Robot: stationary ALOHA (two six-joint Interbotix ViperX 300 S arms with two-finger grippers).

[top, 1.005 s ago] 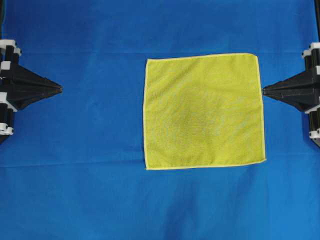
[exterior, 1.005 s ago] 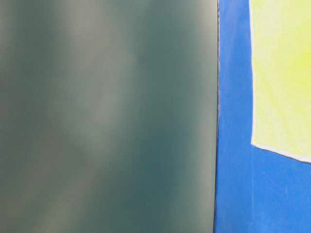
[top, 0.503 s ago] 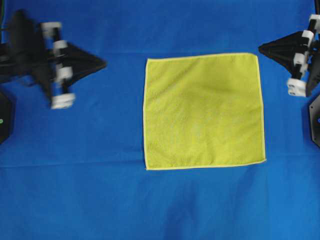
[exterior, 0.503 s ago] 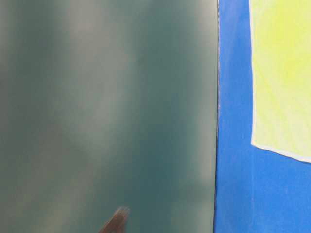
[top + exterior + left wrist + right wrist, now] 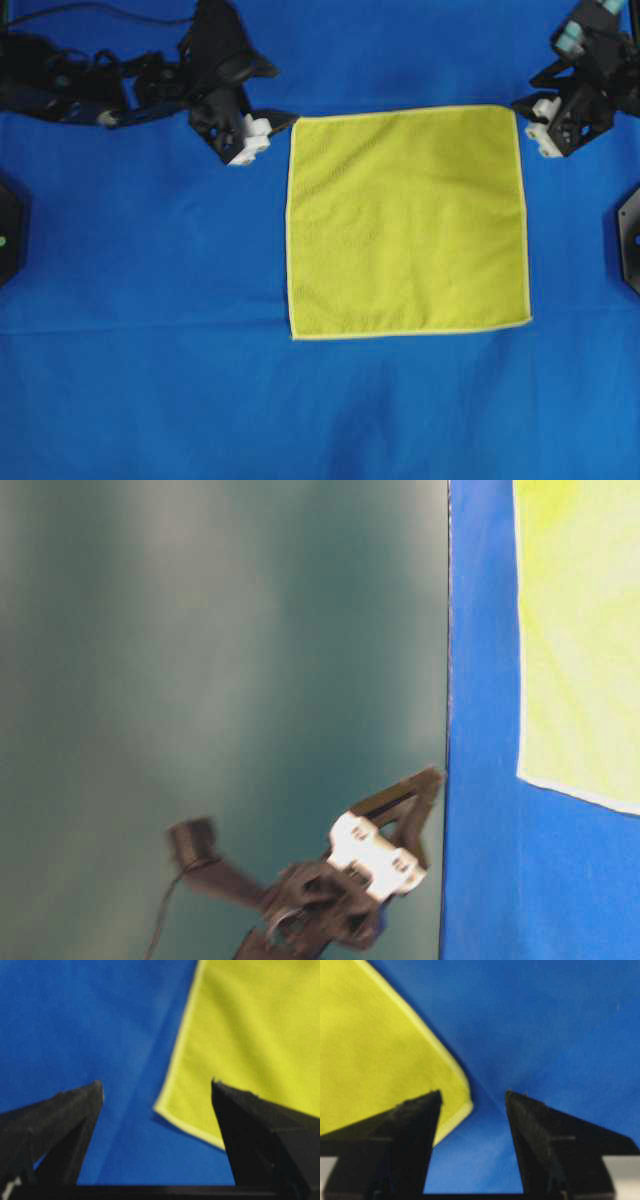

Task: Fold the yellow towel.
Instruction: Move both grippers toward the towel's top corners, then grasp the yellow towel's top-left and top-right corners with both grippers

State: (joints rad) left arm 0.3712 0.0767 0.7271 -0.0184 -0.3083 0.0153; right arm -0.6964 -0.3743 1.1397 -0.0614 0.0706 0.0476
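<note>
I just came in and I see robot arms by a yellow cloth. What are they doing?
Two robot arms are getting ready to fold the yellow towel, which lies flat and unfolded on the blue tablecloth. The left tool is open beside the towel's top left corner. The right tool is open beside the top right corner. Neither one holds the towel yet.

The yellow towel (image 5: 407, 222) lies flat and fully spread out, a bright square with a paler stitched hem, slightly right of centre on the blue cloth (image 5: 150, 300).
</note>
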